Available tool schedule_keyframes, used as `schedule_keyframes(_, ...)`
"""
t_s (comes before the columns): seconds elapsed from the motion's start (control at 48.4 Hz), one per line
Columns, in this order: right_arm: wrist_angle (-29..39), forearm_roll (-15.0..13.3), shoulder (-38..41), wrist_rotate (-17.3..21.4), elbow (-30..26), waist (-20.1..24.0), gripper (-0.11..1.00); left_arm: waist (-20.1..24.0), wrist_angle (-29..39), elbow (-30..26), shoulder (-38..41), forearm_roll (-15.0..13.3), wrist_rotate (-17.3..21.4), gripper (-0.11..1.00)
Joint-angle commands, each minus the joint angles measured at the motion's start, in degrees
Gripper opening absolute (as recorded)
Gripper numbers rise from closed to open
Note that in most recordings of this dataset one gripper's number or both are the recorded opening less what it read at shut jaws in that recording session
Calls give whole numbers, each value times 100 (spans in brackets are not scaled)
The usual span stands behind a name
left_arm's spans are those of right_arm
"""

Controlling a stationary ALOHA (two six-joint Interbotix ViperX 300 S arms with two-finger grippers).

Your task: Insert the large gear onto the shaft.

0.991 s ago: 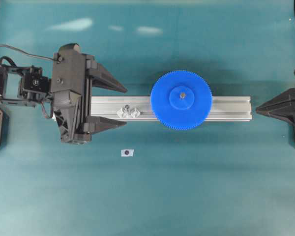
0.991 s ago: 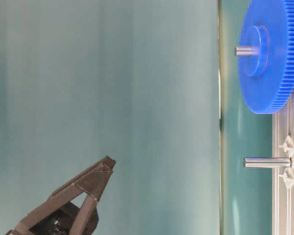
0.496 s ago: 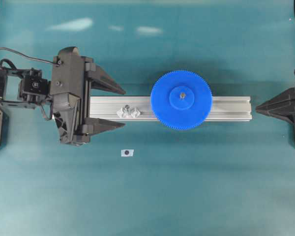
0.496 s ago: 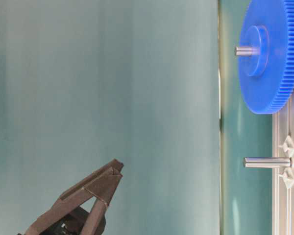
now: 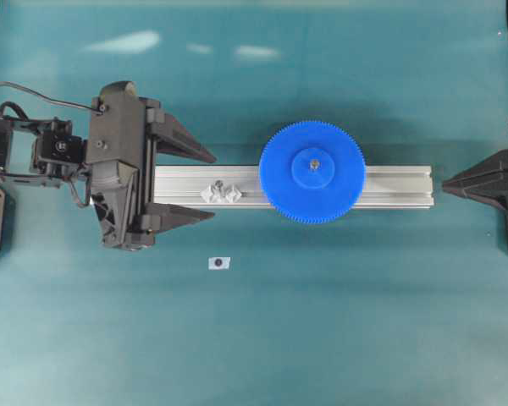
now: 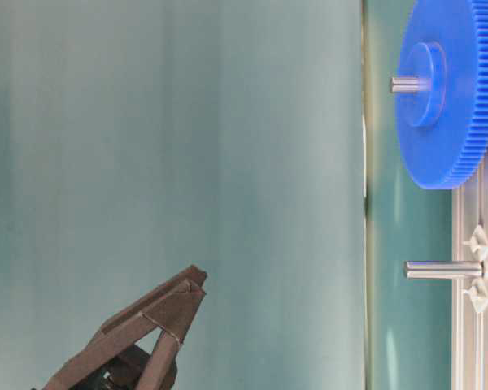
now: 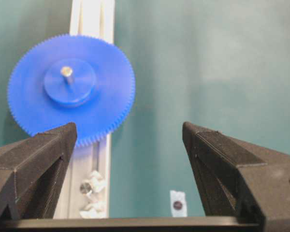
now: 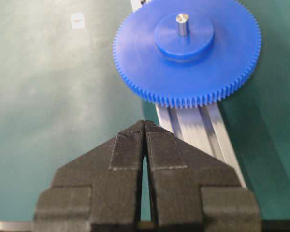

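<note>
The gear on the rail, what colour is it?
The gear is bright blue all over, hub included. It shows best in the right wrist view.

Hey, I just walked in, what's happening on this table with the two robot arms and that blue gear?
Neither arm is handling anything. The large gear already sits on a shaft rising from the aluminium rail, the pin poking up through its hub. The left pincer is wide open and empty at the rail's left end, near a second, bare pin. The right pincer is shut and empty, off the rail's other end. A small tag lies on the table.
</note>
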Motion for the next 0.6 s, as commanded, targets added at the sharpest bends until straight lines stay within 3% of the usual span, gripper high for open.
schedule_keyframes(0.0, -62, -9, 44, 35, -44, -18, 5, -26, -53, -79, -141, 9, -9, 87)
schedule_keyframes(0.578, -62, -9, 44, 44, -18, -18, 5, -26, -53, -79, -193, 9, -9, 88)
